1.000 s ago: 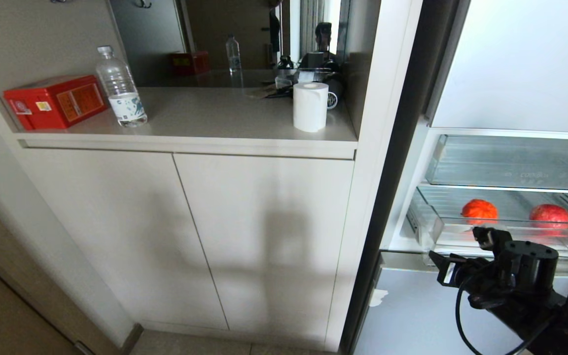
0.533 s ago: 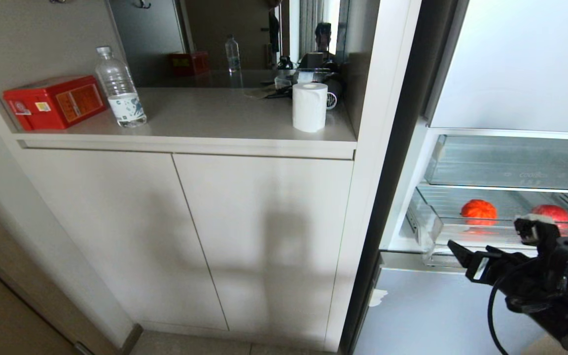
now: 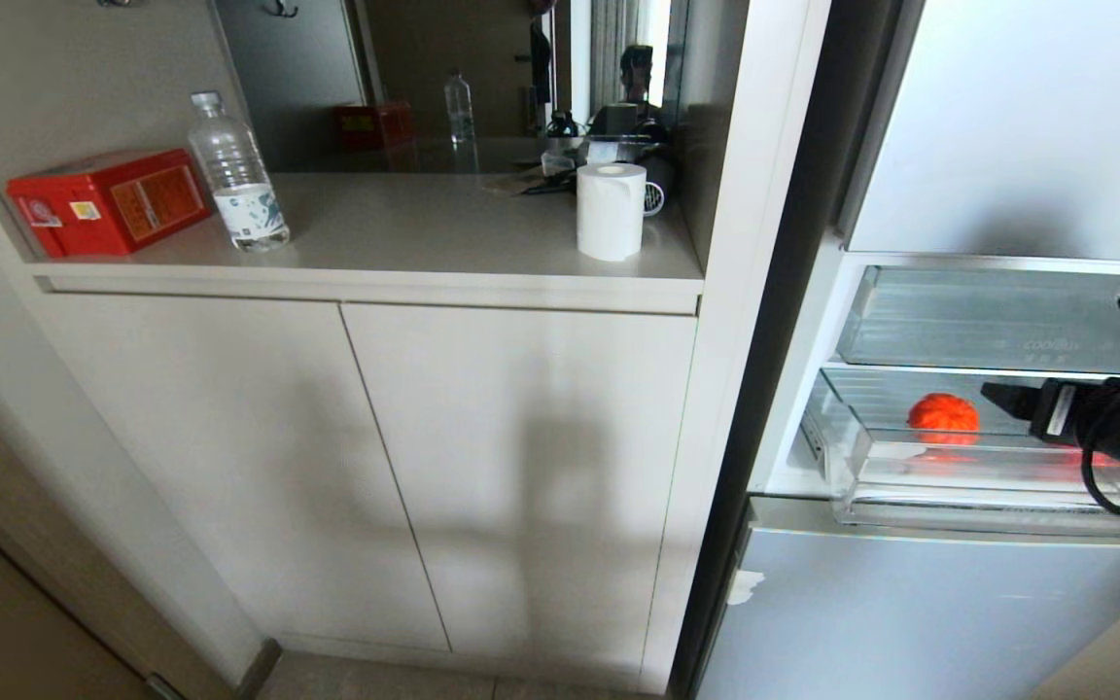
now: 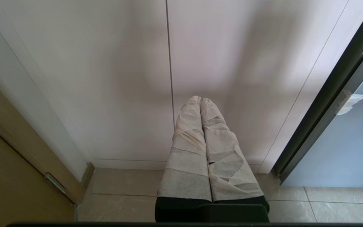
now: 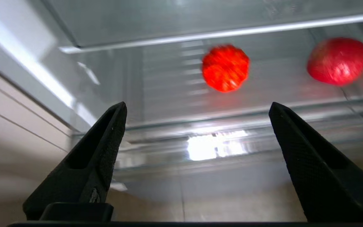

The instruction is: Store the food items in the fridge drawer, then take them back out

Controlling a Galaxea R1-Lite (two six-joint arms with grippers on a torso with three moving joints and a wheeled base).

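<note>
With its fingers [image 5: 104, 157] spread wide and holding nothing, the right gripper [image 5: 197, 108] hangs level in front of the drawer [image 3: 871, 457], pointing toward its open front from the fridge's right side. Two red fruits lie on the drawer's ribbed floor, well apart: a bumpy fruit [image 5: 225, 67] and an apple [image 5: 337, 61]. The left gripper [image 4: 200, 101], fingers pressed together, points at the cabinet doors [image 4: 106, 78].

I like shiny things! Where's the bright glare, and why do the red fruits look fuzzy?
Right wrist view: a white glare patch sits on the fridge drawer front; both red fruits look smeared. Head view: a soft shadow falls across the cupboard doors.
</note>
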